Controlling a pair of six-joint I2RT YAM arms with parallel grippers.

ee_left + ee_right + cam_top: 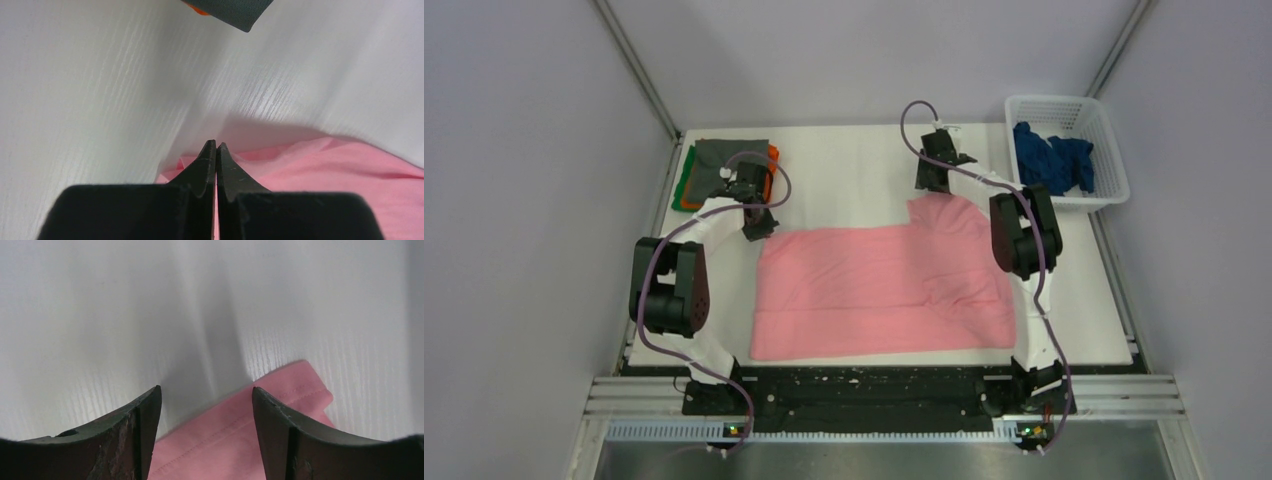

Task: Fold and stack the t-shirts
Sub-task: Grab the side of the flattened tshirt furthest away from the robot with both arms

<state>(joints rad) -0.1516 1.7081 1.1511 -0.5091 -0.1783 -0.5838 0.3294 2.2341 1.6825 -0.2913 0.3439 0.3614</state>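
Observation:
The light pink t-shirt point(874, 290) lies spread on the white table, one sleeve pointing to the far right. My left gripper point(760, 228) is at its far left corner. In the left wrist view the gripper point(216, 145) is shut, with pink cloth point(325, 170) showing in the slit between the fingers and bunched around them. My right gripper point(929, 185) is open just above the far sleeve's hem point(240, 435), which shows between the spread fingers of the gripper point(206, 392). The dark blue t-shirt point(1052, 155) lies crumpled in the basket.
A folded stack sits at the far left corner, with a grey shirt point(724, 160) on top over orange point(772, 155) and green point(682, 185); its grey corner shows in the left wrist view point(235, 10). The white mesh basket point(1114, 150) stands at the far right. Walls enclose the table.

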